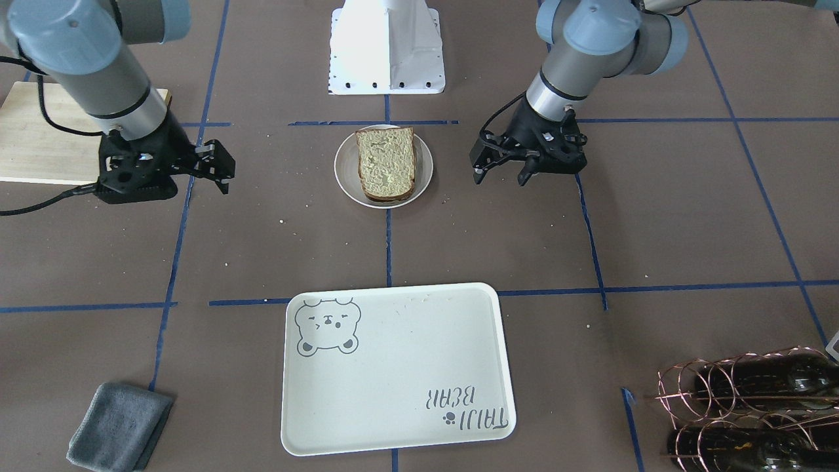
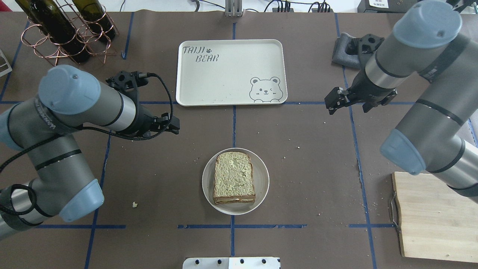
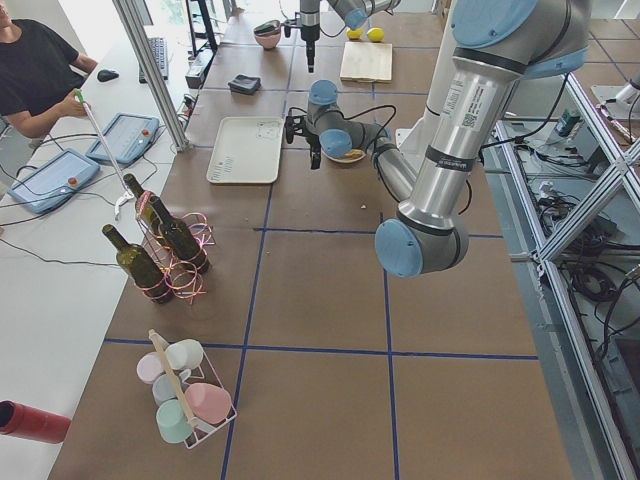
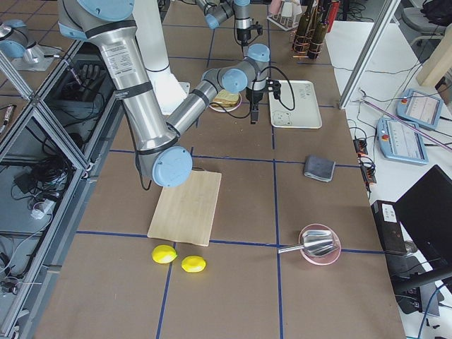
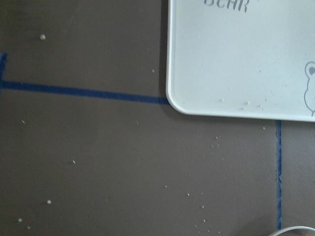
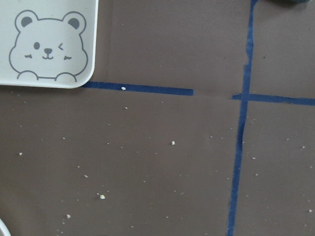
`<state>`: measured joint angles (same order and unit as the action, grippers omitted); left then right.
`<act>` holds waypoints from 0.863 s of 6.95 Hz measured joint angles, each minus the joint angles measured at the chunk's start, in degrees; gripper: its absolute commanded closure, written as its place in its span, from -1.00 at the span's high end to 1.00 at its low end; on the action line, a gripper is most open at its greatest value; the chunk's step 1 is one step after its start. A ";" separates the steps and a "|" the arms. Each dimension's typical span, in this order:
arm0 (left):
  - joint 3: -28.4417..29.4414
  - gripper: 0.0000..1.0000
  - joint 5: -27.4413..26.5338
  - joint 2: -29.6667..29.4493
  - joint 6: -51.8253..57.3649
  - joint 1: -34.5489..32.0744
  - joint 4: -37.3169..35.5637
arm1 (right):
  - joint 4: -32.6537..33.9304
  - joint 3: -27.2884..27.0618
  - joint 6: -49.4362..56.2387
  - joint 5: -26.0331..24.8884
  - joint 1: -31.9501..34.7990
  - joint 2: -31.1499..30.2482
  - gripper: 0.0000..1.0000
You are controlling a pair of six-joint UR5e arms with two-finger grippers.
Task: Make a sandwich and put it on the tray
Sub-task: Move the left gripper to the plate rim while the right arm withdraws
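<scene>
The sandwich [image 1: 387,164], two crusted bread slices stacked, lies on a small round white plate [image 1: 346,172] at mid-table; it also shows in the overhead view [image 2: 234,177]. Its filling is only a thin pale line at the edge. The cream tray [image 1: 396,367] with the bear drawing lies empty beyond it [image 2: 231,73]. My left gripper [image 1: 499,178] hovers open and empty beside the plate [image 2: 176,126]. My right gripper [image 1: 226,174] hovers open and empty on the other side [image 2: 329,104]. The wrist views show only tray corners [image 5: 236,59] [image 6: 47,49] and table.
A pale wooden board [image 2: 433,216] lies at the near right by the right arm. A grey cloth [image 1: 118,426] lies past the right gripper. Wine bottles in a copper rack [image 2: 63,33] stand at the far left. Crumbs dot the brown table.
</scene>
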<state>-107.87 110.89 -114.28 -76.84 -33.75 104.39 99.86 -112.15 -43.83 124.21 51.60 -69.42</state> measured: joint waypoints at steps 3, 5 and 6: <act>2.49 0.12 -5.03 -3.38 -5.21 9.06 -1.52 | -0.09 0.25 9.28 5.06 6.43 -5.00 1.00; 5.00 -0.12 -6.44 -4.61 -6.66 11.50 -0.93 | -0.10 0.30 10.11 5.93 7.19 -5.64 1.00; 5.72 -0.16 -6.67 -4.74 -6.94 12.10 -0.65 | -0.12 0.21 10.11 6.18 7.28 -5.69 1.00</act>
<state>-102.16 104.22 -119.02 -83.78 -21.65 103.74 99.73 -111.94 -33.72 130.39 58.88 -75.11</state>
